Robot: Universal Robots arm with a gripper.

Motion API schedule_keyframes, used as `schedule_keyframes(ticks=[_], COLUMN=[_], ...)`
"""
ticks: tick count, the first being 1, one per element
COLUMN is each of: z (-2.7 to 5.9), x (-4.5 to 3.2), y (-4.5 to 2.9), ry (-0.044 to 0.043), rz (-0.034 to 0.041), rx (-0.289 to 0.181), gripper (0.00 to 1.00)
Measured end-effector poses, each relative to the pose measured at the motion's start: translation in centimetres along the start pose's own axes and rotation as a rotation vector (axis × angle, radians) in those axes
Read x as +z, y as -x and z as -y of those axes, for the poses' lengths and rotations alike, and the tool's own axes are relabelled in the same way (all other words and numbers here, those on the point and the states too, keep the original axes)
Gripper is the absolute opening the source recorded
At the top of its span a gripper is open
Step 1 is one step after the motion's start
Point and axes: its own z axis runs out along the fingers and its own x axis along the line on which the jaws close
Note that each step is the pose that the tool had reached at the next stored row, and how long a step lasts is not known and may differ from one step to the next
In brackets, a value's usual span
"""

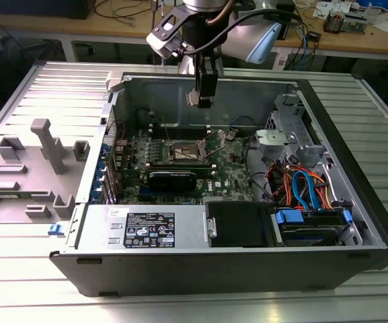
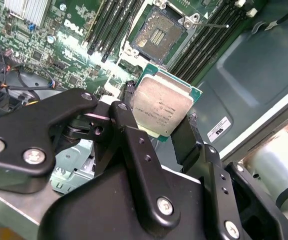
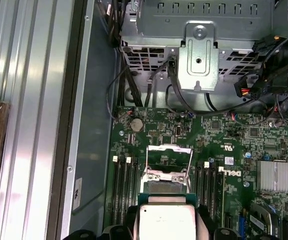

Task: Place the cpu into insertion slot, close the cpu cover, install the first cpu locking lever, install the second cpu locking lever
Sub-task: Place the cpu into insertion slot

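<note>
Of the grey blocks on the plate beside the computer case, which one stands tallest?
The T-shaped post near the group's middle; the other blocks are low.

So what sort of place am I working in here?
Probably an electronics lab or repair workshop: an open computer case sits on a ribbed metal table, wooden workbenches behind carry cables and circuit boards, and the gripper holds the cpu over the motherboard.

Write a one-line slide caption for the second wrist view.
Gripper clamping the cpu by its edges, with the uncovered insertion slot lying beyond it.
</note>
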Motion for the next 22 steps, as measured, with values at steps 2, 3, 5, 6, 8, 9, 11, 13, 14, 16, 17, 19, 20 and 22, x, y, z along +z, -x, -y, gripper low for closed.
schedule_keyframes(ticks=[2,3,5,6,8,9,11,13,14,16,17,19,20,22], z=[0.03,0.06,0.22,0.27,0.37,0.43,0.51,0.53,0.54,0.55,0.55,0.55,0.55,0.55], x=[0.19,0.34,0.57,0.68,0.99,1.14,1.46,1.62,1.66,1.68,1.68,1.69,1.69,1.69], y=[-0.01,-0.01,-0.05,-0.05,-0.05,-0.05,-0.1,-0.1,-0.1,-0.1,-0.1,-0.1,-0.1,-0.1], ry=[-0.0018,-0.0033,-0.006,-0.0074,-0.0103,-0.011,-0.0124,-0.0131,-0.0132,-0.0133,-0.0133,-0.0131,-0.0132,-0.0132], rz=[0.0003,0.0008,0.001,0.001,0.001,0.0011,0.0011,0.0013,0.0013,0.0015,0.0014,0.0012,0.0012,0.0013], rx=[0.007,0.014,0.021,0.022,0.025,0.026,0.029,0.03,0.03,0.03,0.031,0.03,0.03,0.03], gripper=[0.54,0.54,0.54,0.54,0.54,0.54,0.54,0.54,0.54,0.54,0.54,0.54,0.54,0.54])
